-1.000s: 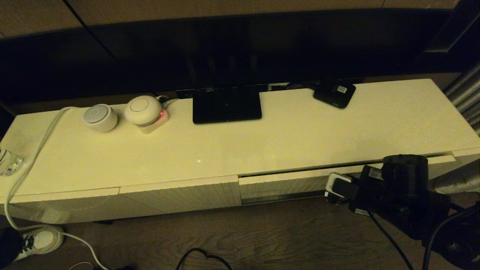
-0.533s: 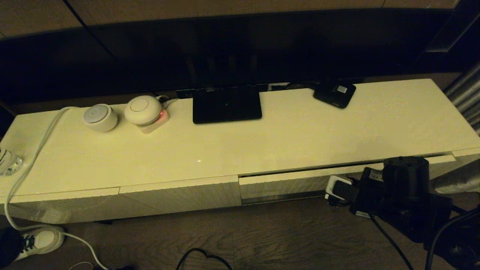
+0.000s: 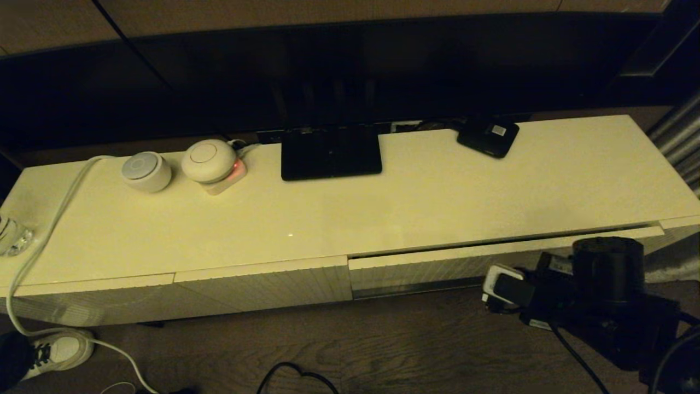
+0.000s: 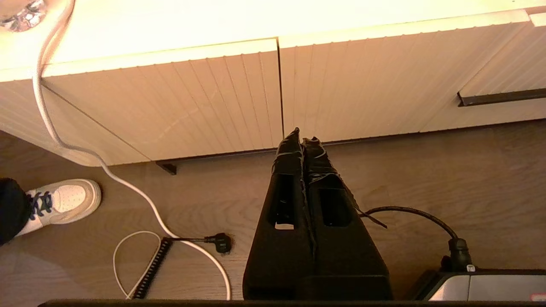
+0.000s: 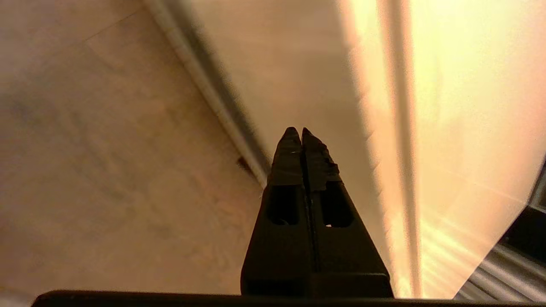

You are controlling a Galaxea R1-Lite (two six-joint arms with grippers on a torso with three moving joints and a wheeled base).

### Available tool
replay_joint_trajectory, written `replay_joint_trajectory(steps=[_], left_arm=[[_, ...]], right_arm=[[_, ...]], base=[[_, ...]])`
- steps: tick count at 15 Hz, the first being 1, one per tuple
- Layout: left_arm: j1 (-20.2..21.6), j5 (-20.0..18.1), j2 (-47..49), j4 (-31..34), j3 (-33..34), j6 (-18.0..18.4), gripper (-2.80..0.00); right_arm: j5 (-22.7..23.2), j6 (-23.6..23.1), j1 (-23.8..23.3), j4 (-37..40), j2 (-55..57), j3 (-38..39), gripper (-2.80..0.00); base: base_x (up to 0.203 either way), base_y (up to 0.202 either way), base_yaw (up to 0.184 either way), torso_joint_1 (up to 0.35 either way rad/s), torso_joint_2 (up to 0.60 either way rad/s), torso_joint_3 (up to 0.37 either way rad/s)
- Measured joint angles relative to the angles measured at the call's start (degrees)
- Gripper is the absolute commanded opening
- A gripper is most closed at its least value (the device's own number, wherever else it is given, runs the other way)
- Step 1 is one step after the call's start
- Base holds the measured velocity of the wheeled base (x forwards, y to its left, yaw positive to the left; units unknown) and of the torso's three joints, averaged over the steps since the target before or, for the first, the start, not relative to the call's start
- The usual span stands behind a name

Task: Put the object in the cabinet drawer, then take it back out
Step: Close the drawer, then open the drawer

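The black folding umbrella is out of view in every frame. The wide cream drawer [image 3: 426,267] with its dark slot handle [image 3: 415,286] stands a narrow gap out from the cabinet front, and its inside is hidden. In the left wrist view the drawer [image 4: 499,83] shows only at one corner. My right arm [image 3: 579,284] hangs low by the drawer's right half, just off its front. The right gripper [image 5: 297,130] is shut and empty, pointing at the foot of the ribbed front [image 5: 324,85]. Over the floor before the shorter fronts, my left gripper [image 4: 300,133] is shut and empty.
On the cabinet top [image 3: 437,202] lie a flat black stand [image 3: 330,152], a small black box with a white label [image 3: 488,137] and two round white devices [image 3: 146,171]. A white cable [image 3: 49,230] trails down to the floor beside a shoe [image 3: 54,350].
My right arm has drawn back from the drawer front, toward me and a little to the right. The drawer and the things on top have not moved.
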Motion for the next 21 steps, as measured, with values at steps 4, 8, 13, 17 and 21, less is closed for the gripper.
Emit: replay_joint_trajectory(steps=[4, 8, 13, 17, 21], left_arm=[[0.0, 0.0, 0.0, 0.0, 0.0, -0.02, -2.8], [0.0, 0.02, 0.0, 0.0, 0.0, -0.05, -2.8], [0.0, 0.0, 0.0, 0.0, 0.0, -0.03, -2.8], [0.0, 0.0, 0.0, 0.0, 0.0, -0.03, -2.8], [0.0, 0.02, 0.0, -0.02, 0.0, -0.05, -2.8]], right_arm=[[0.27, -0.13, 1.8, 7.9, -9.79, 8.18, -2.8], [1.42, 0.38, 2.9, 23.89, -20.53, 12.16, -2.8], [8.58, -0.04, 2.52, 32.17, -25.96, 14.74, -2.8], [12.9, -0.34, 2.63, 34.1, -25.47, 14.76, 0.0], [15.86, -0.05, 2.63, 33.51, -18.86, 12.63, 0.0]], base=[[0.0, 0.0, 0.0, 0.0, 0.0, 0.0], [0.0, 0.0, 0.0, 0.0, 0.0, 0.0], [0.0, 0.0, 0.0, 0.0, 0.0, 0.0], [0.0, 0.0, 0.0, 0.0, 0.0, 0.0], [0.0, 0.0, 0.0, 0.0, 0.0, 0.0]])
